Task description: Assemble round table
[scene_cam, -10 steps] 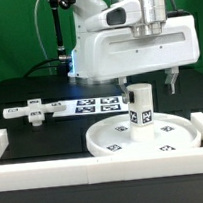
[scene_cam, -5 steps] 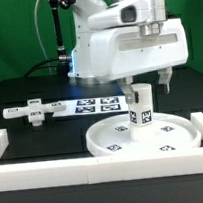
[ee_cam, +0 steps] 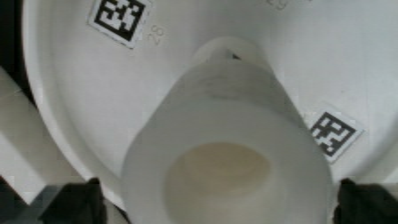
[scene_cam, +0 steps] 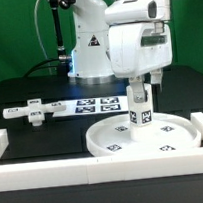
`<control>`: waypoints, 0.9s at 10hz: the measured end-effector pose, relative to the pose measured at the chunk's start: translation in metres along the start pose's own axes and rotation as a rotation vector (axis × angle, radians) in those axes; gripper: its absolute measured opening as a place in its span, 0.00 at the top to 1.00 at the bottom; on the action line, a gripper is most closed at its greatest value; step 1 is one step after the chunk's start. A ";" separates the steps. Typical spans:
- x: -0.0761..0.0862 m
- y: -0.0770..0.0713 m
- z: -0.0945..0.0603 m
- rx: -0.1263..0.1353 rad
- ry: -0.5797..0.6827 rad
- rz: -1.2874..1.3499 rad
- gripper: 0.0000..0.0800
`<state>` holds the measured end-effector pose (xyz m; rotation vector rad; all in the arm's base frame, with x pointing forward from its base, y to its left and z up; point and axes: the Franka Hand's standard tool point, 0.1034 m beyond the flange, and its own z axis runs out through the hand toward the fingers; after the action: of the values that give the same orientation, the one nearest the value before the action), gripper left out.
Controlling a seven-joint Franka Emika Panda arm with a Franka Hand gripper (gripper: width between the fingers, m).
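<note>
Nothing fancy back there: just a plain green backdrop point(scene_cam: 13, 38) behind the marker board point(scene_cam: 94, 104). The board lies flat on a black tabletop point(scene_cam: 38, 144), with a white border rail point(scene_cam: 96, 170) along the table edge in front of it. Lighting's bright and even.

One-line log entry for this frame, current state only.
gripper: straddling upright leg, closure unclear | leg: standing on round disc | cross-shaped base: loose on table

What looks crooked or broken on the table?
Nothing stands out. The short white plastic cylinder leg stands upright on the large white round plastic disc, and the white cross-shaped plastic base lies flat, apart, on the exterior view's left.
</note>
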<state>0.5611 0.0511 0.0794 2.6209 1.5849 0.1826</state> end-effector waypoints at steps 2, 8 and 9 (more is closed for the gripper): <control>-0.002 0.001 0.000 -0.004 -0.007 -0.128 0.19; -0.007 0.003 0.001 -0.009 -0.032 -0.462 0.19; -0.009 0.004 0.002 -0.010 -0.037 -0.515 0.19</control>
<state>0.5603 0.0409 0.0777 2.0982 2.1601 0.1053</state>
